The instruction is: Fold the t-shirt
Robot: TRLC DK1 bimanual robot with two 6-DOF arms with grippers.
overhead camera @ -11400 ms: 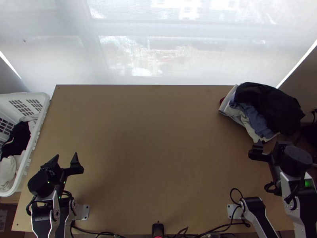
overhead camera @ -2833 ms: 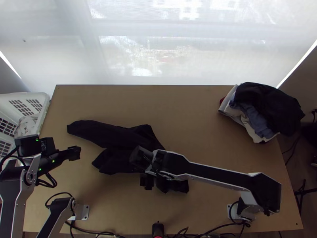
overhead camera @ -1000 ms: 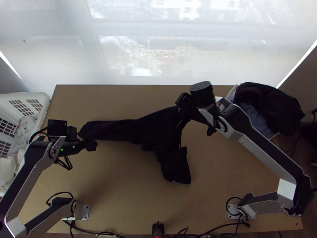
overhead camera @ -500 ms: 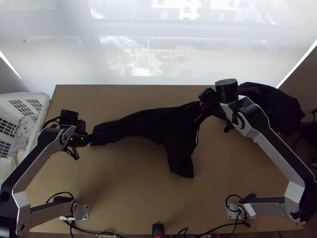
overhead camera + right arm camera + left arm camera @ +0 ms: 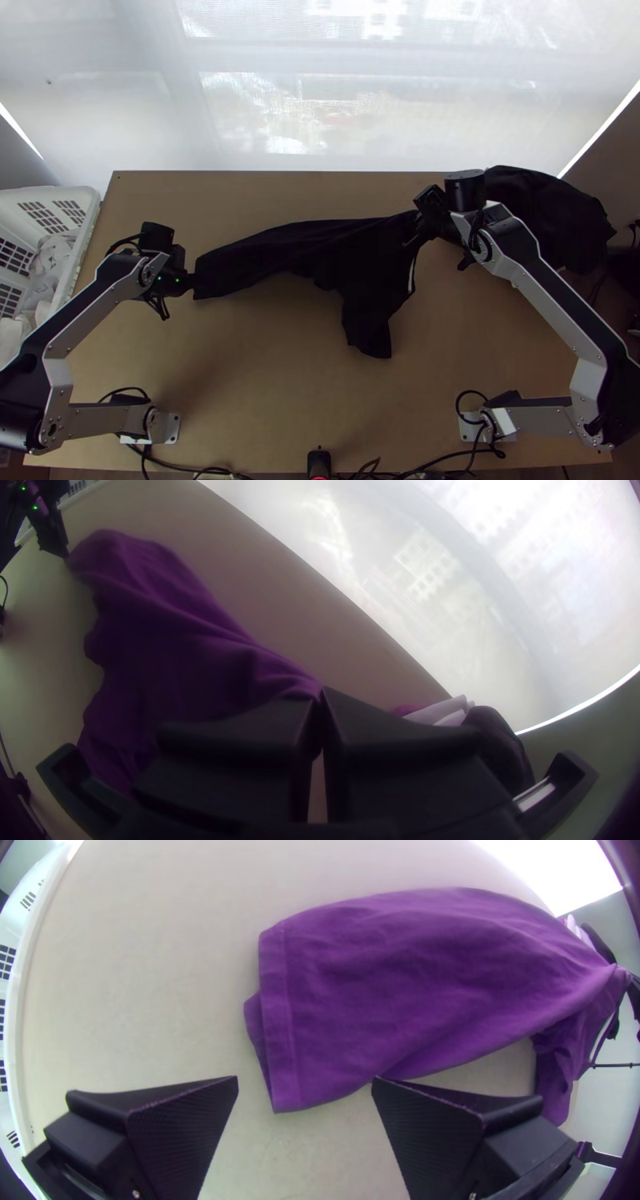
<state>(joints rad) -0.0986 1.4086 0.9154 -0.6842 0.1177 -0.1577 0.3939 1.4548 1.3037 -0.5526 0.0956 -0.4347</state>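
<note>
Beside the shirt [image 5: 352, 256]: your left gripper [image 5: 305, 1079], fingers apart, best lowered squarely over the stitched edge [image 5: 277, 1020]. Your right gripper [image 5: 320, 693]: clamped on shirt, best held steady.

The t-shirt [image 5: 352, 248] is black, the basket [image 5: 52, 194] white, the table [image 5: 272, 384] brown.

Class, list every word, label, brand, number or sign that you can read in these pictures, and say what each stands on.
None: no text can be read.
Dark cloth t-shirt: no print can be made out on the parts in view.
White plastic slotted basket: no lettering can be made out.
</note>
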